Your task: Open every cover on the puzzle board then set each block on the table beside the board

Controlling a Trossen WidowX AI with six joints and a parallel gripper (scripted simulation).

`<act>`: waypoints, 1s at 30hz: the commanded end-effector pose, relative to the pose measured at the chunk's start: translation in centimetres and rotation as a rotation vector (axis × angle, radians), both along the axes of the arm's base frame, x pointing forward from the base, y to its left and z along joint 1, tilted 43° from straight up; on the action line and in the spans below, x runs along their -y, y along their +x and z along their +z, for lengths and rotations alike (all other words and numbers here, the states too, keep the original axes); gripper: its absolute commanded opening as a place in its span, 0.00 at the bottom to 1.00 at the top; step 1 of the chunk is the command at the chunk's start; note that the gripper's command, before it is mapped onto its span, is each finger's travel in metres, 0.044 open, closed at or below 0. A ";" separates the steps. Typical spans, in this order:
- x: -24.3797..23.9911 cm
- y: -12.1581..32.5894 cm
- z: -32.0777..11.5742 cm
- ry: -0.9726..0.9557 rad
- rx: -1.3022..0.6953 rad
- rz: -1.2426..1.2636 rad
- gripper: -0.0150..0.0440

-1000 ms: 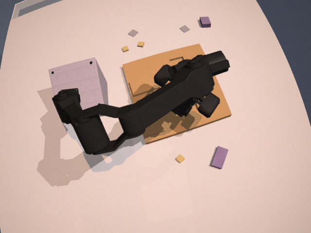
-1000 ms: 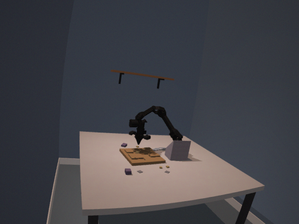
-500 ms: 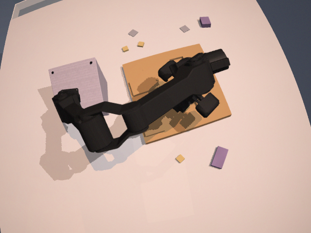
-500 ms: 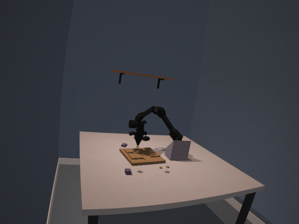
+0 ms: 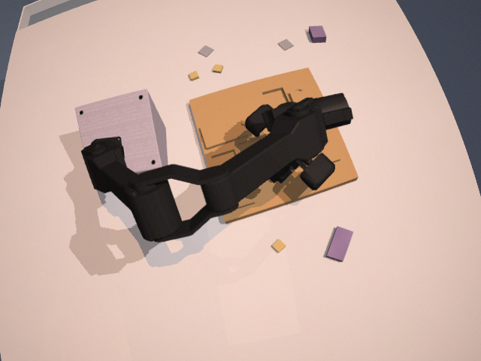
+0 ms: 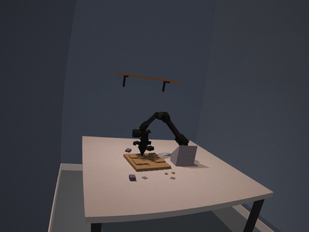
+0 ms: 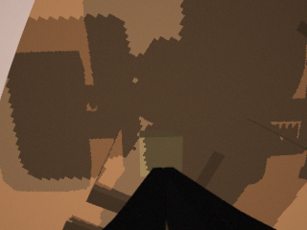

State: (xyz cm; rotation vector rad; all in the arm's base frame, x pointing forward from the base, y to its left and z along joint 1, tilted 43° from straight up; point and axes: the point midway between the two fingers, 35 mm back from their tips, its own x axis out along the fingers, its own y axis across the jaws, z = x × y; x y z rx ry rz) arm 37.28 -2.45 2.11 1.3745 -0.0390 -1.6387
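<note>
The orange puzzle board (image 5: 217, 120) (image 6: 156, 166) (image 7: 29, 208) has dark L-shaped grooves and raised cover edges; the arm and its shadow hide much of it. My gripper (image 6: 142, 154) (image 7: 163, 178) is shut and empty, pointing down low over the board; its fingertips are hidden in the top view. A yellow square (image 7: 165, 151) shows in shadow just ahead of the fingertips. Whether covers are fully open cannot be told. On the table lie yellow blocks (image 5: 193, 75) (image 5: 217, 68) (image 5: 278, 245), purple blocks (image 5: 317, 33) (image 5: 340, 244) (image 6: 132, 177) (image 6: 128, 150) and thin grey pieces (image 5: 205, 50) (image 5: 285, 44).
A pale lilac box (image 5: 120, 128) (image 6: 186, 155) stands beside the board, near the arm's base. A wall shelf (image 6: 147, 77) hangs high behind the table. The table's near edge (image 6: 174, 212) shows in the exterior view.
</note>
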 end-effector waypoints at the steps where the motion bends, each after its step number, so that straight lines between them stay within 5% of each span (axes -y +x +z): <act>1: 0.4 -0.1 -0.4 -0.007 -0.009 0.004 0.25; 30: 0.8 1.1 -1.5 -0.007 -0.007 0.002 0.25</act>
